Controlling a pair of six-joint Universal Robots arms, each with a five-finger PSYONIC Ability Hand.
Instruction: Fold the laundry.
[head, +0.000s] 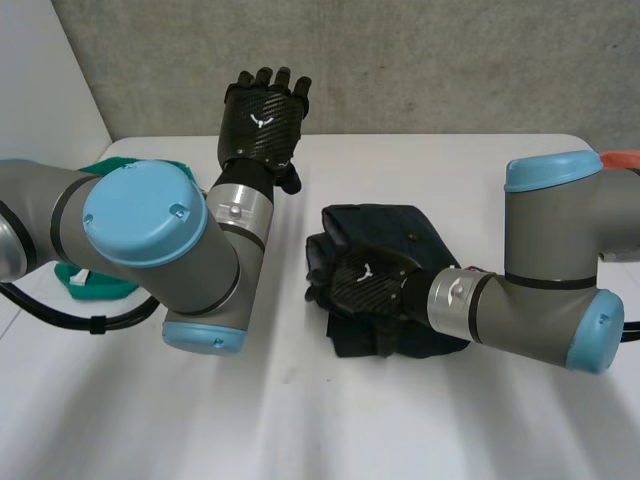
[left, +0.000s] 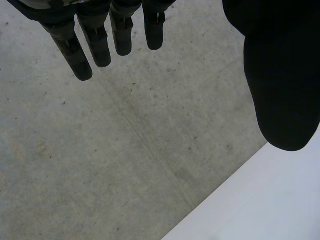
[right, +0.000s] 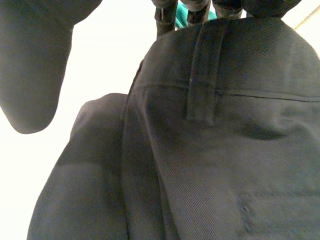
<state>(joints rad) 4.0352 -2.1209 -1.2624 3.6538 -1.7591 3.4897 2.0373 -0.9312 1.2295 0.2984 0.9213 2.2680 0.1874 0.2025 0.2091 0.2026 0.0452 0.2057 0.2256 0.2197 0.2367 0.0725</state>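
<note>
Trousers (head: 398, 232) partly under rt robot hand (head: 366, 281)

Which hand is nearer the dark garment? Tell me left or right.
Right. The right hand rests on the dark garment, at its edge toward the table's middle. The left hand is raised, open, by the table's far edge, apart from the garment.

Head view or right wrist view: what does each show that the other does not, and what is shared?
Head view adds: the left hand raised at the table's far edge. Right wrist view adds: the belt loop and seams of the dark garment. Both: the right hand on that garment, the white table, some green cloth.
</note>
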